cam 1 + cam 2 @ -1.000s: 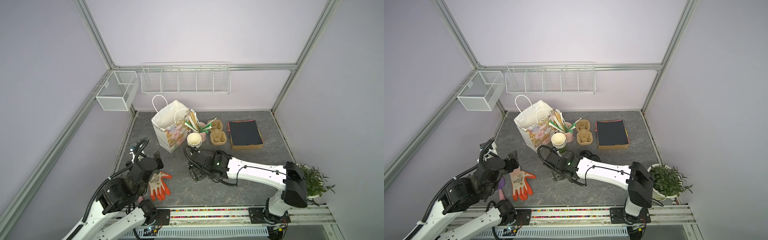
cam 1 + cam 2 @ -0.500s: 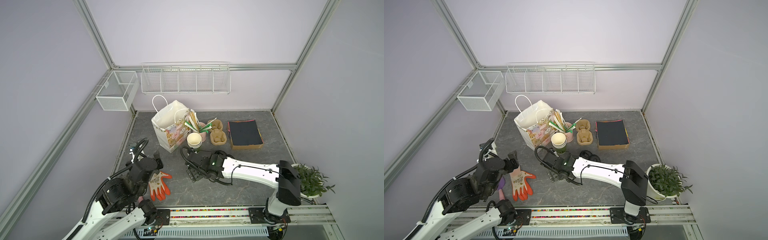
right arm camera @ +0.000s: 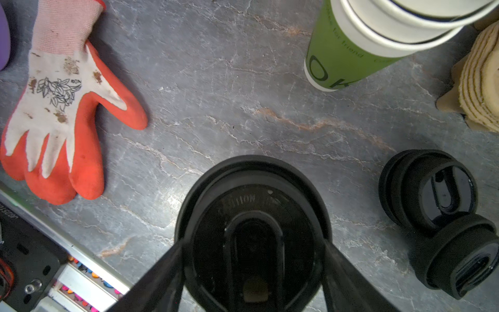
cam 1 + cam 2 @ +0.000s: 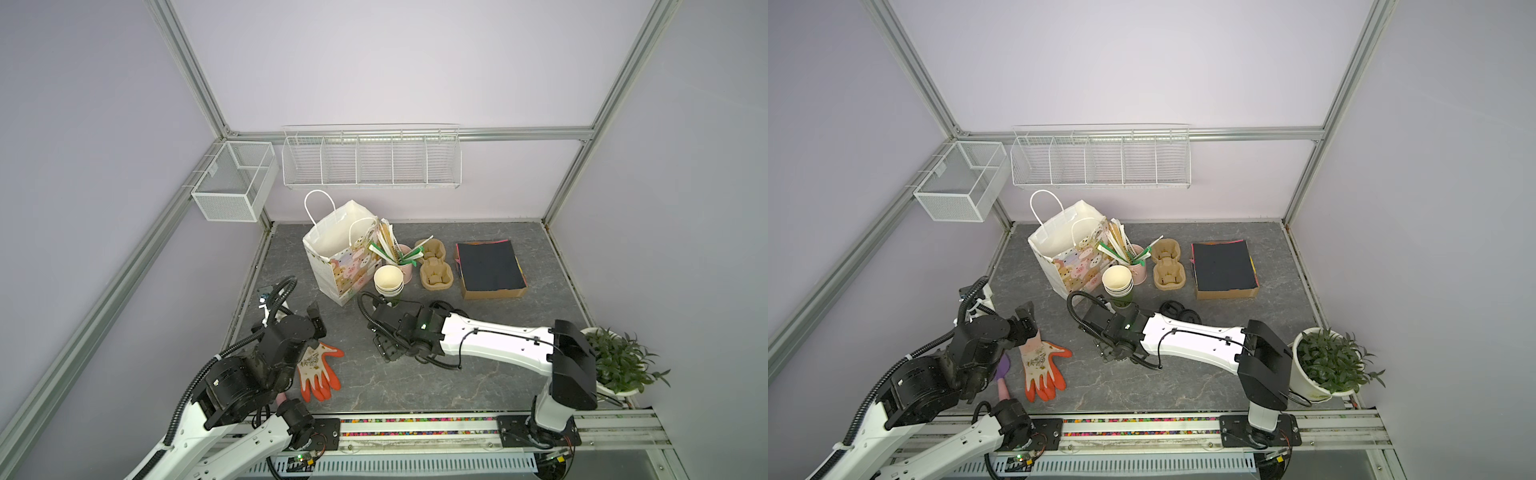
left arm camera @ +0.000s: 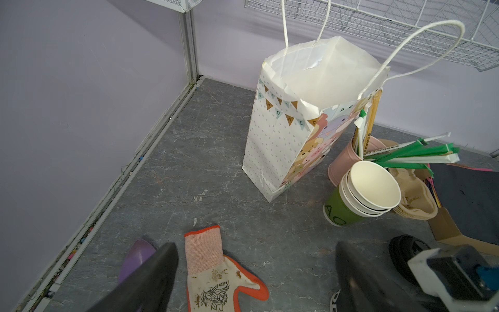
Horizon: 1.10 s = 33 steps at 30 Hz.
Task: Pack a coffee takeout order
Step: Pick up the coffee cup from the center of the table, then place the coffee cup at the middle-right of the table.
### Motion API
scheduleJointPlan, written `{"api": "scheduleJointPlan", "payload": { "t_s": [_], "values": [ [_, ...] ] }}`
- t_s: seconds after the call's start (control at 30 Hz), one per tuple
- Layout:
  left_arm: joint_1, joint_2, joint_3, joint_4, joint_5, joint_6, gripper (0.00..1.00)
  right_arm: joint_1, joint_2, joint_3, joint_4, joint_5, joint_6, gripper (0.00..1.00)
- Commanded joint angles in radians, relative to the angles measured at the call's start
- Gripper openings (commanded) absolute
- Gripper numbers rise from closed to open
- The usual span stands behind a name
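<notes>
L arm comes up off the front rail at the near-left corner. Elbow is folded back, forearm runs fwd, wrist about level. L gripper hangs above the table facing the paper bag, jaws wide w/ nothing btwn them. Under it lies a purple scoop, partly hidden by the arm, and just R of that an orange-and-white glove, flat, cuff toward the bag.

Bag stands upright at back-left, mouth open. Just R of it is a stack of cream cups on a green one, w/ a pink cup of wrapped straws right behind.

R arm starts on the rail near-right. Black upper link is upright, and the white forearm stretches low and leftward across the table. Wrist bends down, so R gripper points at the tabletop just in front of the cup stack. In the R wrist view the black lidded cup stands upright on the table btwn the fingers, one each side. Jaws are wide and the fingers look to meet the lid's rim, but can't tell if they press. In both top views the gripper hides the cup.

Further R, two spare black lids lie on the table beside the forearm. Behind them is the brown pulp carrier, then a cardboard box w/ the black paper sheet on top. A potted plant sits far R, near the arm's base.
</notes>
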State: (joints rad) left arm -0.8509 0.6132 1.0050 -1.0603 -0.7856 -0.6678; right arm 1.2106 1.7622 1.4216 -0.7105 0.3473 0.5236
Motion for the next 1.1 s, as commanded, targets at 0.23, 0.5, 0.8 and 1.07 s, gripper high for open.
{"api": "scheduleJointPlan", "payload": {
  "t_s": [0.23,0.5,0.8,1.07],
  "values": [
    [0.004,-0.006,-0.009,-0.041,-0.021,0.017,0.91,-0.007,-0.12,-0.019,-0.058,0.03,0.03,0.76],
    [0.005,-0.006,-0.009,-0.041,-0.019,0.017,0.91,-0.023,-0.315,-0.103,-0.19,0.177,0.095,0.76],
    [0.005,0.0,-0.011,-0.033,-0.001,0.027,0.91,-0.206,-0.619,-0.253,-0.39,0.266,0.205,0.76],
    [0.004,0.003,-0.014,-0.025,0.014,0.036,0.9,-0.458,-0.716,-0.303,-0.433,0.29,0.197,0.76]
  ]
}}
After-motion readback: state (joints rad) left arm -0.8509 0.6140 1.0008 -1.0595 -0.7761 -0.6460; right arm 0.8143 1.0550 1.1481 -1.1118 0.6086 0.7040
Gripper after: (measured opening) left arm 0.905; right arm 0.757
